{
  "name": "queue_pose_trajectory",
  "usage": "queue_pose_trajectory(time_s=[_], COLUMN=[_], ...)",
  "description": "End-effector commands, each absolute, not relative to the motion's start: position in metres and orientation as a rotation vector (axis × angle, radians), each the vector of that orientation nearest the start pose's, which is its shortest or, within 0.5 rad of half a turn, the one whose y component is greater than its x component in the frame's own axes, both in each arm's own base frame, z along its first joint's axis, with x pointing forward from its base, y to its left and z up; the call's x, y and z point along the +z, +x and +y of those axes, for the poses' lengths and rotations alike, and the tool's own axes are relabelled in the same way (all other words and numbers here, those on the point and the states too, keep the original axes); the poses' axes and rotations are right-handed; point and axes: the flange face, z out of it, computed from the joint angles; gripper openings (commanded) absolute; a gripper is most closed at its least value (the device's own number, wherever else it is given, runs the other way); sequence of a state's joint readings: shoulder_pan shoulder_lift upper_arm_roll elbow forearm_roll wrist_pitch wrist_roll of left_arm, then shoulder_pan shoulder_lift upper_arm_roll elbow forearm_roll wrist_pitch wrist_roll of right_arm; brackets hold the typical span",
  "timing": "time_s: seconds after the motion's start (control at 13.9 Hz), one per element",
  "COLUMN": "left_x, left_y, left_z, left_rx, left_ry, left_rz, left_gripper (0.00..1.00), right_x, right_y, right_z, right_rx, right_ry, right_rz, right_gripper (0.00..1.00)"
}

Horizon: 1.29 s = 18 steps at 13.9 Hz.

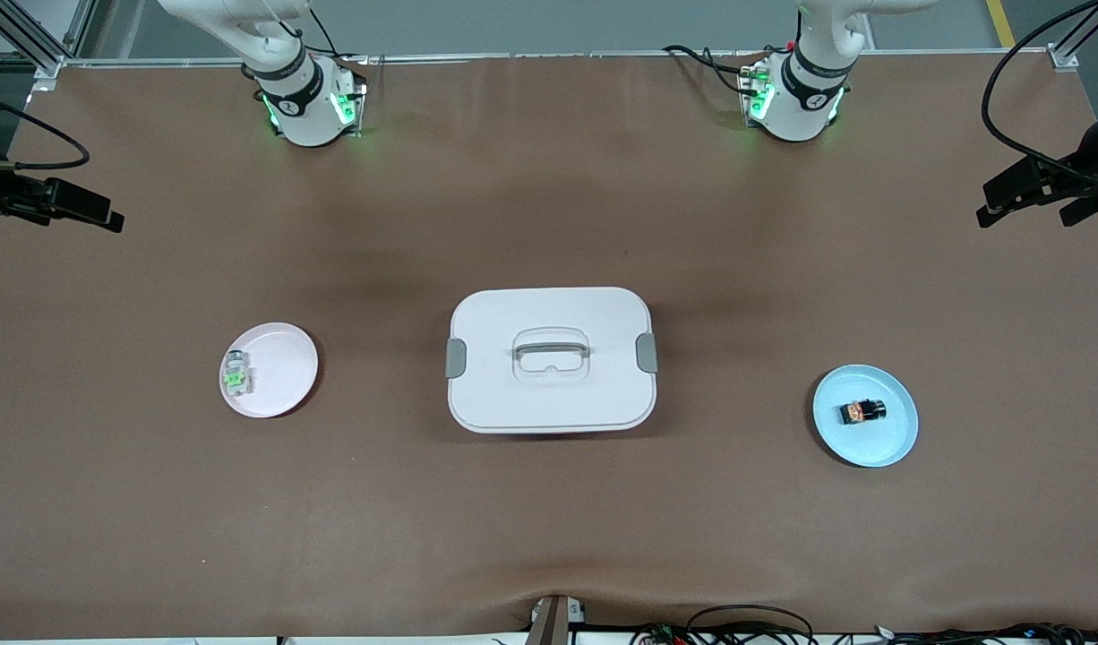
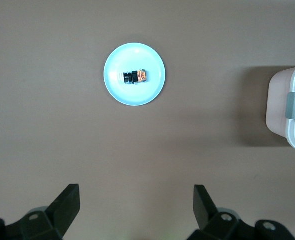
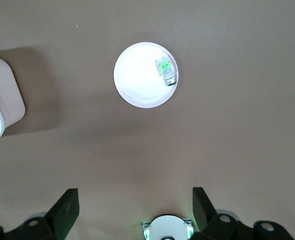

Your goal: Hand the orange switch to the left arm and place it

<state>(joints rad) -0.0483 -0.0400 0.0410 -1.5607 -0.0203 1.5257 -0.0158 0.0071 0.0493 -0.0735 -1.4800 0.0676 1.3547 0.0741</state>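
Observation:
The orange switch (image 1: 862,411) lies on a light blue plate (image 1: 898,439) toward the left arm's end of the table. It also shows in the left wrist view (image 2: 135,76). The white box (image 1: 549,394) stands shut in the middle of the table, between the two plates. My left gripper (image 2: 137,192) is open and empty, high over bare table beside the blue plate (image 2: 152,92). My right gripper (image 3: 136,195) is open and empty, high over bare table beside the pink plate (image 3: 135,80).
A pale switch with a green centre (image 1: 235,374) lies on the pink plate (image 1: 285,358) toward the right arm's end. The box's edge shows in both wrist views (image 2: 287,120) (image 3: 2,105). The two arm bases stand along the table's edge farthest from the front camera.

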Motion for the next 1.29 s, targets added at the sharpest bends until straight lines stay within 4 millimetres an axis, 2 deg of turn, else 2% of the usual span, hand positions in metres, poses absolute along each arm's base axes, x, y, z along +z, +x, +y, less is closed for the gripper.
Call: queue_pose_trajectory(time_s=[0.0,1.22], left_x=[0.6524,0.6463], left_y=[0.5316,0.5344], left_z=[-0.0041,-0.0104], left_rx=[-0.007,0.017], left_ry=[-3.158,-3.160], left_rz=[0.006,0.023], left_gripper=[1.00,1.00], right_x=[0.6220,0.6206], right_y=[0.5279,0.5251], right_z=[-0.0312,-0.0315], right_rx=[0.233,0.222], right_ry=[-3.057,-3.060], right_rz=[0.215,0.217], right_gripper=[1.00,1.00])
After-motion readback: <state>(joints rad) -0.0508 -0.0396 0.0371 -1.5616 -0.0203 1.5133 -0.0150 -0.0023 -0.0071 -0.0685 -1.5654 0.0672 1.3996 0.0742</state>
